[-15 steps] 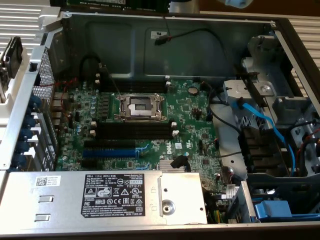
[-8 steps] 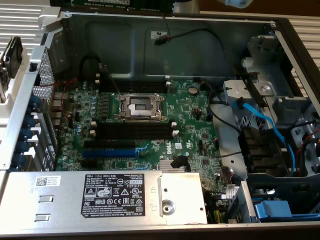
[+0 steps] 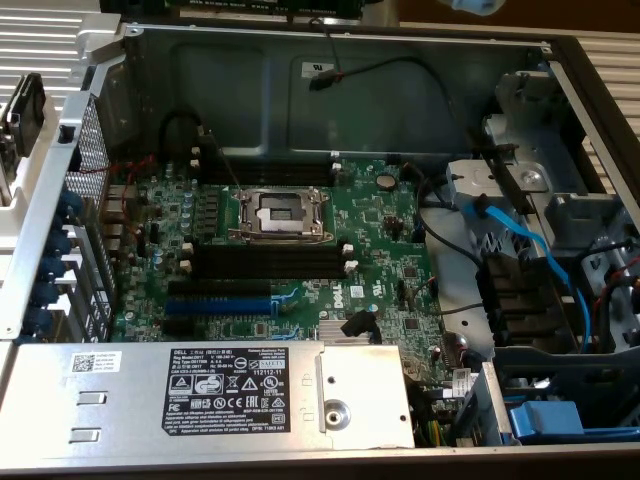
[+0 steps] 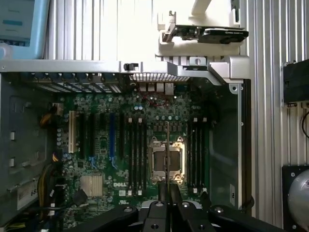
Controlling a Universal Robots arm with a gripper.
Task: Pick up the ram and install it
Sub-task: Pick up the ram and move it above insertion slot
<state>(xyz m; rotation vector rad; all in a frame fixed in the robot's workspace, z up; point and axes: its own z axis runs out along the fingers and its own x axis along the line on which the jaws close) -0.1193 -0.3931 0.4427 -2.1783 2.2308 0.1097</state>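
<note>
Dark and thin, seen edge-on, the ram [image 4: 166, 145] is clamped between the two fingers [image 4: 161, 193] of the gripper [image 4: 167, 192], which press flat against its faces. In the wrist view the stick lines up over the CPU socket [image 4: 155, 162], with long black memory slots [image 4: 137, 154] flanking the socket on both sides. The ram is not seated in any slot.

In the exterior view the CPU socket [image 3: 280, 213] sits near the centre of the green motherboard [image 3: 390, 240]. One bank of memory slots [image 3: 265, 262] lies just on its near side, another on its far side. Blue expansion slots [image 3: 215, 303] lie nearer still, toward the exterior view's left. A silver power supply [image 3: 200, 395] occupies the near edge of the open case [image 3: 240, 80].
</note>
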